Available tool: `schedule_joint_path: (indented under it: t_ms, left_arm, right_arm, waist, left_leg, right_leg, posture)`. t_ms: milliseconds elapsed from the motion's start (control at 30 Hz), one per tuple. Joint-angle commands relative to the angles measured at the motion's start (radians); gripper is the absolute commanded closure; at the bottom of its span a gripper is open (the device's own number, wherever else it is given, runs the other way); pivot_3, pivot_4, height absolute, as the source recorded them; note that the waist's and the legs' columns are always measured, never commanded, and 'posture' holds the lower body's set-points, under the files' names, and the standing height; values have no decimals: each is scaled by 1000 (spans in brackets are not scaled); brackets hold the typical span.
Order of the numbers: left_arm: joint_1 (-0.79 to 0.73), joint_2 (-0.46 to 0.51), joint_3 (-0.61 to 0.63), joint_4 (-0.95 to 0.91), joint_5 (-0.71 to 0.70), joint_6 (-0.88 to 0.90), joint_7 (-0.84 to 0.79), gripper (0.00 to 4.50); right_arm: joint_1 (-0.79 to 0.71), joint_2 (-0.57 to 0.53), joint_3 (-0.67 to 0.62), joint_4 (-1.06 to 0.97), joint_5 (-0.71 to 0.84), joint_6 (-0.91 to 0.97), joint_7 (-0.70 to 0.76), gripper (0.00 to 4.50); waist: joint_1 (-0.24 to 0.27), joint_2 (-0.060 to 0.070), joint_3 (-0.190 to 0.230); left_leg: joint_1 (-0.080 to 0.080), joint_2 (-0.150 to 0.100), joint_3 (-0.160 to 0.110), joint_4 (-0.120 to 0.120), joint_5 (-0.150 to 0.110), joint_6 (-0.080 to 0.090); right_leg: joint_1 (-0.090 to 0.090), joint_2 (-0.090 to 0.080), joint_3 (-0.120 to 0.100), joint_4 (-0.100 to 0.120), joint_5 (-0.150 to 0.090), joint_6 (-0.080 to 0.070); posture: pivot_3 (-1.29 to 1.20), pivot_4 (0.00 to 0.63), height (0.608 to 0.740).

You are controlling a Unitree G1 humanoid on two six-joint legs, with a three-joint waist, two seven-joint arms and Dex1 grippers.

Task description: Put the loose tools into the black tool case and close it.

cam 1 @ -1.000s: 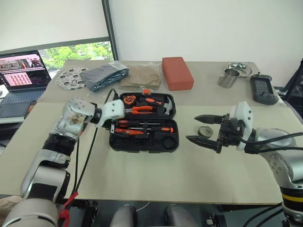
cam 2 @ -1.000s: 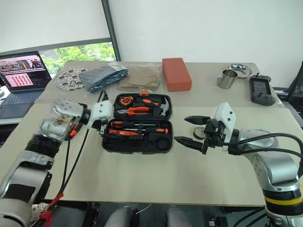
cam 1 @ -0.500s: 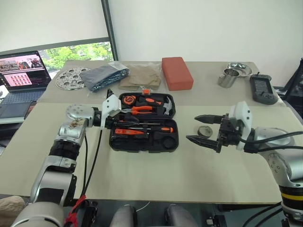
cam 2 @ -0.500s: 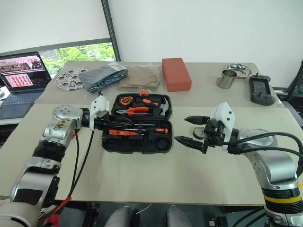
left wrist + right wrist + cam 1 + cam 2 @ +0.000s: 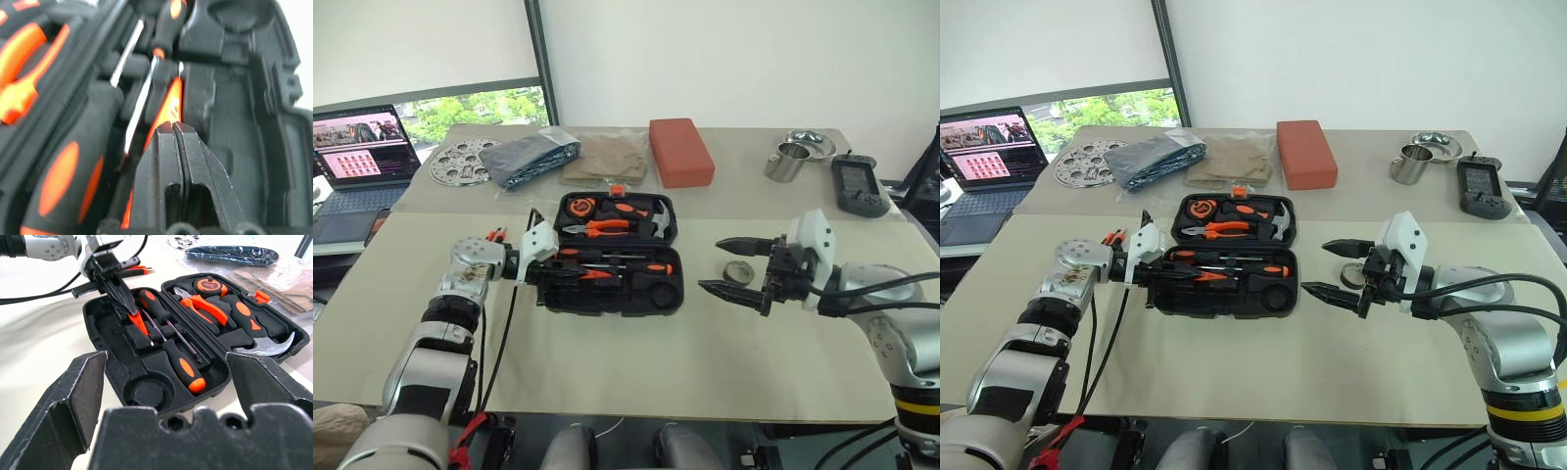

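The flat black plastic hinged tool case [image 5: 612, 253] sits wide open on the beige worktop [image 5: 636, 362], a bit left of centre in the head views. Its far half holds orange-handled pliers [image 5: 603, 227], a hammer [image 5: 641, 211] and a round tape measure [image 5: 580, 205]. The near half has two slim screwdrivers with orange-and-black handles [image 5: 173, 350] lying in their slots, and next to them a small orange pen-sized tool [image 5: 138, 321].

The left gripper [image 5: 1173, 275] reaches into the near half from the case's left edge, fingers pressed together, tips right at that little orange tool; whether it's actually pinching it I can't tell.

The right gripper [image 5: 725, 266] hangs over the worktop to the right of the case, fingers spread wide with nothing between them. Just behind it a small grey round tape roll [image 5: 737, 271] lies on the worktop, outside the case.

At the back, upper centre of frame, there's a red-orange brick-shaped block [image 5: 679, 150].
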State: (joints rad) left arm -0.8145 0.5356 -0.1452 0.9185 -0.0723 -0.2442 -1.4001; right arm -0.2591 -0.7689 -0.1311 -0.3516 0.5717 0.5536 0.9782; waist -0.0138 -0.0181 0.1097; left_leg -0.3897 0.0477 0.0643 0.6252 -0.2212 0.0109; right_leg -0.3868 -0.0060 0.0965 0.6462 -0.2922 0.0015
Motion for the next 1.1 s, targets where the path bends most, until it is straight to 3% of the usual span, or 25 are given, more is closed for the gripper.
schedule_joint_path:
  t_ms: [33,367,1100]
  left_arm:
    - [-28,-2,-15,48,48,-49,31,4422]
    - [-44,-21,-44,155,117,-106,71,4422]
    - [98,7,-16,10,97,-121,82,4422]
  right_arm:
    - [-3,-15,-31,-29,4,-24,-4,0]
    - [0,-18,-36,-33,6,-21,-5,0]
    - [-36,-15,-8,4,-5,-30,14,0]
  waist:
    - [0,0,0]
    - [-3,1,-1]
    - [-3,4,-4]
  left_leg:
    - [0,0,0,0,0,0]
    - [1,0,0,0,0,0]
    - [3,0,0,1,0,0]
  right_leg:
    - [0,0,0,0,0,0]
    - [0,0,0,1,0,0]
    - [2,0,0,1,0,0]
  posture:
    - [0,150,740]
    - [0,150,740]
    - [0,150,740]
